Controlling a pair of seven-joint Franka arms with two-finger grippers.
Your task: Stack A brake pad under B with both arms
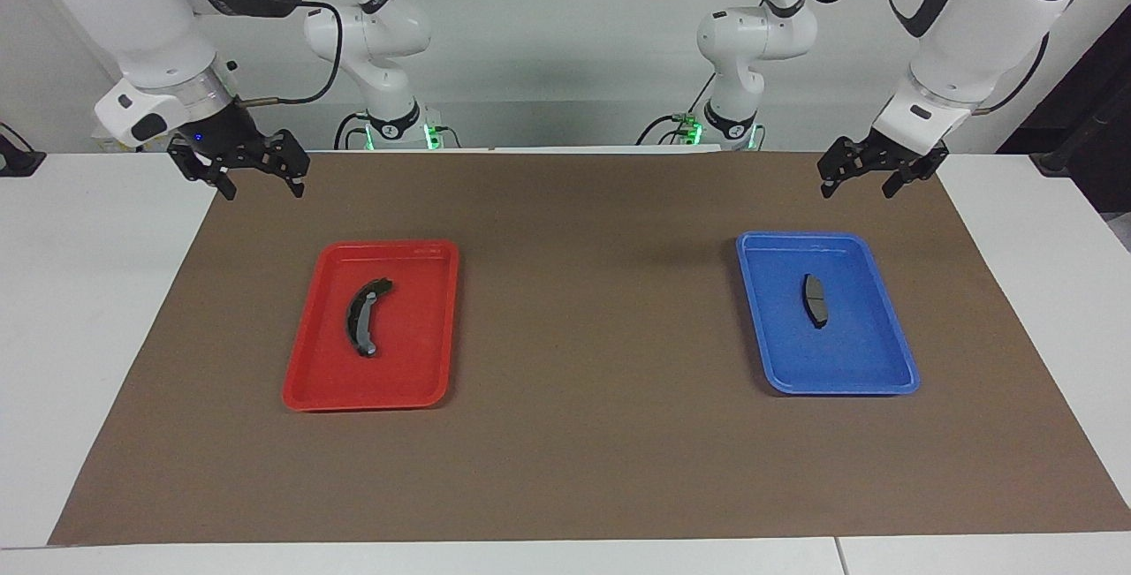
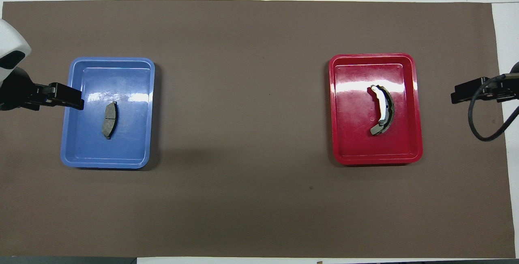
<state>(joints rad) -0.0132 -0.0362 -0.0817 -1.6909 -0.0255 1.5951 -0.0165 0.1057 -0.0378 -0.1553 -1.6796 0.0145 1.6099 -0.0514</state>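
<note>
The left gripper (image 1: 860, 176) (fingers spread, holding nothing) hangs over the mat's (image 1: 583, 434) edge at its own end of the table. Pad A (image 1: 814, 299) lies flat in the blue tray (image 1: 884, 381). Well apart, curved B (image 1: 364, 316) lies in the red tray (image 1: 353, 398). The right gripper (image 1: 261, 182), also spread and holding nothing, hangs over the mat's edge at the right arm's end.

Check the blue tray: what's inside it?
Only the short grey brake pad, lying flat near the middle of the blue tray. Whatever is under the pad is hidden. The curved piece lies in the red tray.
</note>
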